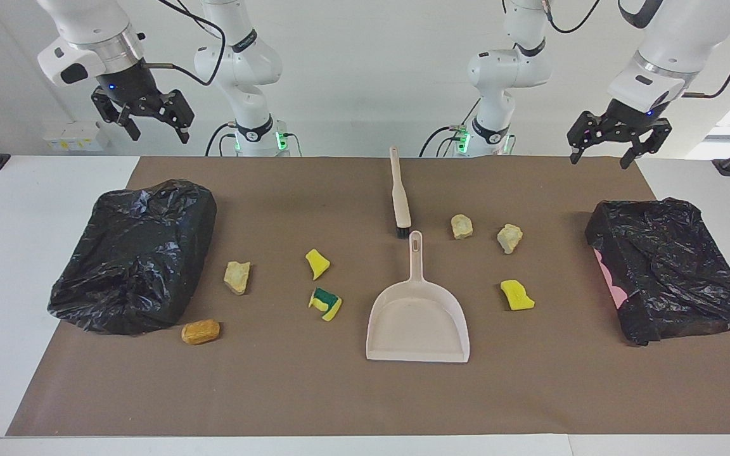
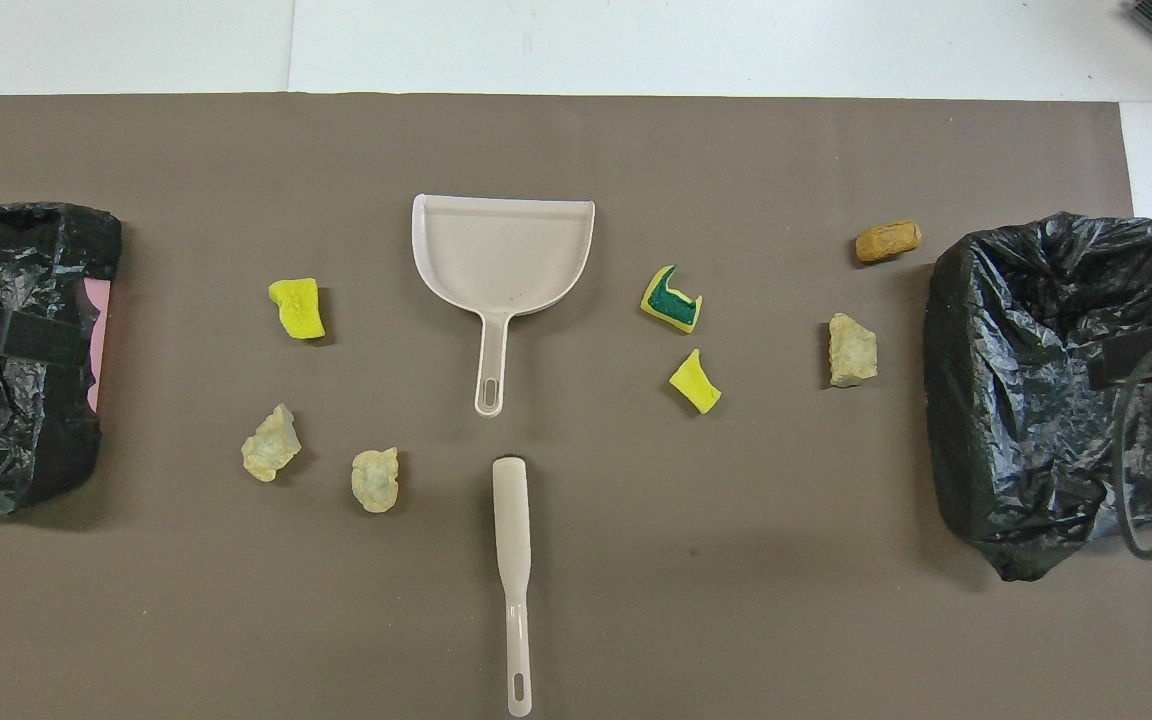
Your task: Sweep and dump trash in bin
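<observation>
Several pieces of trash lie on the brown mat: an orange-brown chunk [image 1: 200, 331], a beige one [image 1: 237, 277], a yellow one [image 1: 317, 263] and a yellow-green one [image 1: 326, 303] toward the right arm's end; two beige chunks [image 1: 461, 226] [image 1: 509, 238] and a yellow one [image 1: 517, 294] toward the left arm's end. A bin lined with a black bag [image 1: 137, 253] sits at the right arm's end, another [image 1: 669, 266] at the left arm's. My right gripper [image 1: 159, 135] hangs open high over the first bin. My left gripper [image 1: 599, 159] hangs open over the second.
A beige dustpan [image 1: 417, 323] lies mid-mat, its handle pointing toward the robots. A beige brush [image 1: 400, 196] lies in line with it, nearer to the robots, bristles by the dustpan's handle. White tabletop [image 1: 23, 253] borders the mat.
</observation>
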`<state>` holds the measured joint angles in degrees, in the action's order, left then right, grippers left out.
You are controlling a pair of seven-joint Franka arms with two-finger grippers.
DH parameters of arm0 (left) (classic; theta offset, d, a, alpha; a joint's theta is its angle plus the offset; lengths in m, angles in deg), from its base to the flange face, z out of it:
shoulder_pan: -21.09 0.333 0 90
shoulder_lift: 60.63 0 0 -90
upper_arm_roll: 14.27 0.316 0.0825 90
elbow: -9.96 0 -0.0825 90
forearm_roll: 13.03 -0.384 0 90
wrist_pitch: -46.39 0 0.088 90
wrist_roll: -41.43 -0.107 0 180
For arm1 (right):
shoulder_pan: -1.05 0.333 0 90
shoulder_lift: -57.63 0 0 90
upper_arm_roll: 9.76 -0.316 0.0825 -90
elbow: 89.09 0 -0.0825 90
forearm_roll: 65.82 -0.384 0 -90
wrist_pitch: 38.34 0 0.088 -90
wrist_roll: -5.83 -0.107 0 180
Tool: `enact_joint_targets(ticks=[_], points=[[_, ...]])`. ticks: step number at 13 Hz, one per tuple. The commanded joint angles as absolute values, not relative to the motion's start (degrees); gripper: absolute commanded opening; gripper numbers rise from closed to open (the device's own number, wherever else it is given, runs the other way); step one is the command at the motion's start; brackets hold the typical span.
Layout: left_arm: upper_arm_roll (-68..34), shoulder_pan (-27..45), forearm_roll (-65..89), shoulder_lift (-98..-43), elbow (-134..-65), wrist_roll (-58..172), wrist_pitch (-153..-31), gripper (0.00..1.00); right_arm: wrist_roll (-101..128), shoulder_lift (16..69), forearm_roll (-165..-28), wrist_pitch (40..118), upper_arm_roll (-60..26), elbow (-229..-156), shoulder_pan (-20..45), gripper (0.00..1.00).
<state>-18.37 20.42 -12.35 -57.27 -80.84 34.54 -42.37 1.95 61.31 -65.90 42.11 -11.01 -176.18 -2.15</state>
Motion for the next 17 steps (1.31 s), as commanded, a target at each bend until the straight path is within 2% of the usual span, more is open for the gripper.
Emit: enact_joint_targets(ticks=[1, 3, 5, 10, 13, 17], points=[[-18.5, 17.6, -12.6, -54.1, -84.8, 34.8, -42.3, 1.00, 3.3, 62.8, -66.8, 41.6, -11.3, -177.8, -2.5, 1.00], [-18.6, 16.5, -12.6, -53.8, -85.6, 34.8, -42.4, 1.00, 4.4, 62.0, -65.7, 40.2, -11.8, -176.7, -2.2, 1.00], [-18.6, 16.4, -12.5, -53.6, -86.0, 34.8, -42.4, 1.00, 5.1, 59.2, -65.6, 36.7, -12.9, -172.1, -2.3, 1.00], [-18.6, 12.9, -12.5, -52.1, -88.4, 35.5, -42.6, 1.00, 5.0, 53.8, -65.6, 37.7, -15.4, -167.9, -2.3, 1.00], [-18.9, 9.3, -11.2, -50.2, -92.3, 40.7, -42.7, 1.00, 4.3, 51.1, -65.6, 42.9, -16.2, -168.0, 0.1, 1.00], [-18.9, -0.1, -11.1, -45.1, -102.1, 49.1, -45.8, 1.00, -1.5, 46.1, -65.6, 49.9, -16.3, -168.2, 6.6, 1.00]])
